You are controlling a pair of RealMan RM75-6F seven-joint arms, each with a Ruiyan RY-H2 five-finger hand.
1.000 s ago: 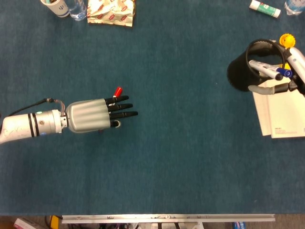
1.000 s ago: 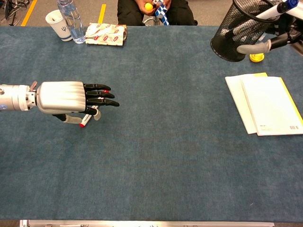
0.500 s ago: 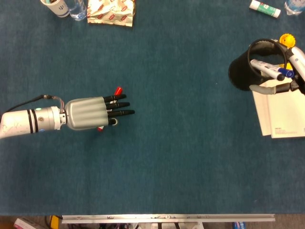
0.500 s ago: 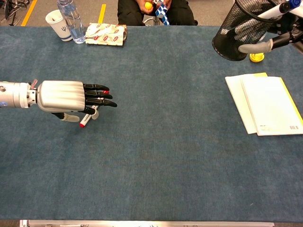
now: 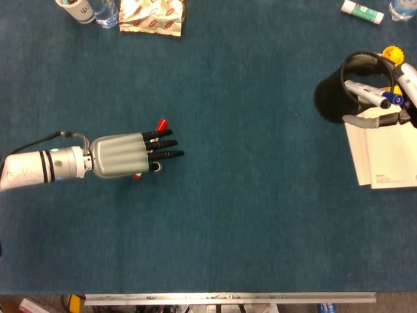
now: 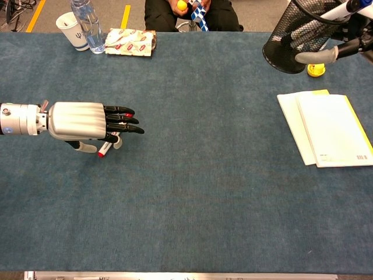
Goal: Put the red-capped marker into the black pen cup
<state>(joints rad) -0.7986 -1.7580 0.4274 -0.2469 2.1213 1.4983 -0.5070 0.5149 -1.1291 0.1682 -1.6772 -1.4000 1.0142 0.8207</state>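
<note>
Two hands busy: left hand reaches around the red-capped marker under its palm, fingers extended, low over the table at left. Right hand grips the black pen cup, tilted, far right. Marker looks light, stiff, smooth plastic; a mid-barrel hold seems best, a loose pinch may slip. Wide open cloth between; notebooks sit near the cup.

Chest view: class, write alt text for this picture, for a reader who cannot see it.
The robot's left hand reaches around a red-capped marker under its black fingers above a blue table. At top right, the right hand grips a black mesh pen cup, tilted, beside papers.
</note>
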